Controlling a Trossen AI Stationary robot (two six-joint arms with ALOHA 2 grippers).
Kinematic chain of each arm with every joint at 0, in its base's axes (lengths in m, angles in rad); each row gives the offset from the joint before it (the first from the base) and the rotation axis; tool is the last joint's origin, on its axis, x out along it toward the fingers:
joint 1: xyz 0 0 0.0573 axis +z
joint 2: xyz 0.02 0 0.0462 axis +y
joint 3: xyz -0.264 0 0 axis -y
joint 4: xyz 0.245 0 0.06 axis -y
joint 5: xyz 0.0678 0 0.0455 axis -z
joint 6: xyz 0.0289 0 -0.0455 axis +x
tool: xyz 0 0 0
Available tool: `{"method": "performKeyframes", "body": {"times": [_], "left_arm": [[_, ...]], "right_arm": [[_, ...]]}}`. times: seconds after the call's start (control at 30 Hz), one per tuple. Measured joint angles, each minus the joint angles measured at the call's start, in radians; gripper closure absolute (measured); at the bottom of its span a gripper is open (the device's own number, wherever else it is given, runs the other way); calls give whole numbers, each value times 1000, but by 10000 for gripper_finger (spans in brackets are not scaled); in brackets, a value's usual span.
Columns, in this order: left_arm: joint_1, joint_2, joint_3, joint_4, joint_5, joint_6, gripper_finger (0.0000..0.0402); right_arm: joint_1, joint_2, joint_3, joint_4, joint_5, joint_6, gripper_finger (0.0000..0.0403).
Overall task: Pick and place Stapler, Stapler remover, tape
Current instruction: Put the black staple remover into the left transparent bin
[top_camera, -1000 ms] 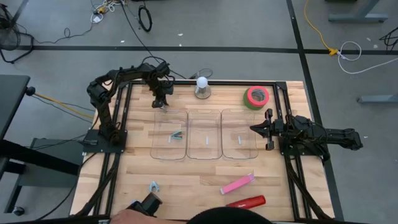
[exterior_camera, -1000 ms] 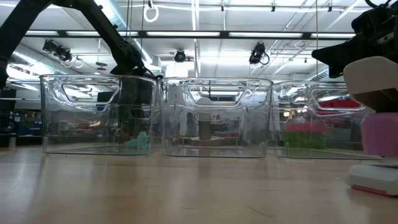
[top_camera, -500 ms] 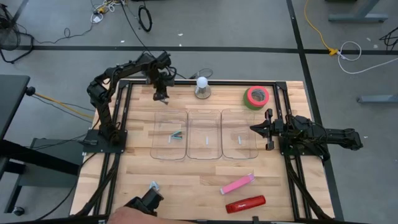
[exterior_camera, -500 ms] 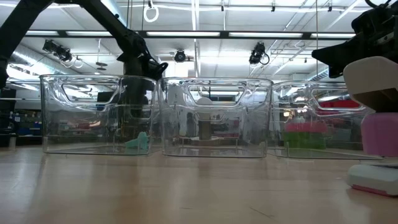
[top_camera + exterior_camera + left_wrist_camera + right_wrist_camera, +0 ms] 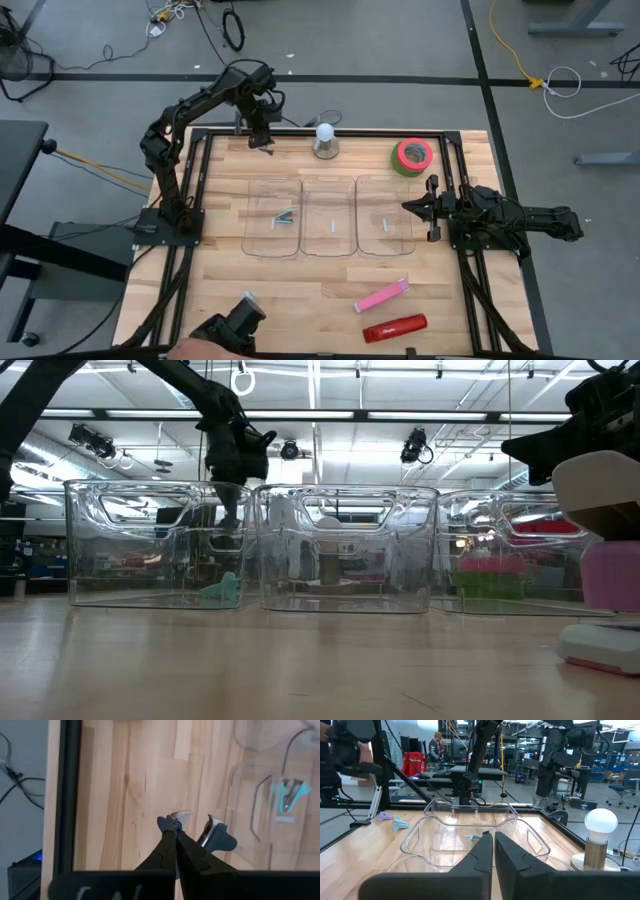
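My left gripper [image 5: 263,143] hangs raised over the table's far left, beyond the left clear bin [image 5: 272,215], shut on a blue-grey staple remover [image 5: 217,837]. A teal staple remover [image 5: 284,216] lies in that bin. Another small remover [image 5: 246,299] lies near the front edge. The green tape roll [image 5: 412,155] with its red-pink core lies flat at the far right. A pink stapler [image 5: 381,296] and a red stapler [image 5: 394,327] lie at the front right. My right gripper [image 5: 408,207] is shut and empty beside the right bin [image 5: 384,215]. My left gripper pinches the staple remover between its two fingertips [image 5: 175,832], near its chrome claws [image 5: 180,814]. The fingers come from above, pointing down. The remover is lifted clear of the table, its blue-grey wings showing on either side of the fingers.
Three clear bins stand in a row mid-table; the middle one [image 5: 328,215] holds a small pale piece. A white bulb on a grey base [image 5: 325,140] stands at the far edge. A person's hand with a dark object [image 5: 235,325] shows at the near edge.
My left gripper has risen and gone toward the table's far edge, away from the left bin, staying shut on the staple remover.
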Motion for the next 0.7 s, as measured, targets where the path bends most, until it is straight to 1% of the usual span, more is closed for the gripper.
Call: {"method": "performKeyframes", "body": {"times": [0.1,0.27,0.37,0.53,0.7], "left_arm": [[-14,-2,23,-6,-3,-24,401],[-58,-8,23,-9,-32,-52,401],[-75,-44,2,18,-33,-75,401],[-106,-156,-98,113,-36,-137,401],[-144,-261,-205,146,-39,-200,401]], "right_arm": [[0,0,0,0,0,0,381],[0,0,0,0,0,0,381],[0,0,0,0,0,0,381],[0,0,0,0,0,0,381],[0,0,0,0,0,0,381]]}}
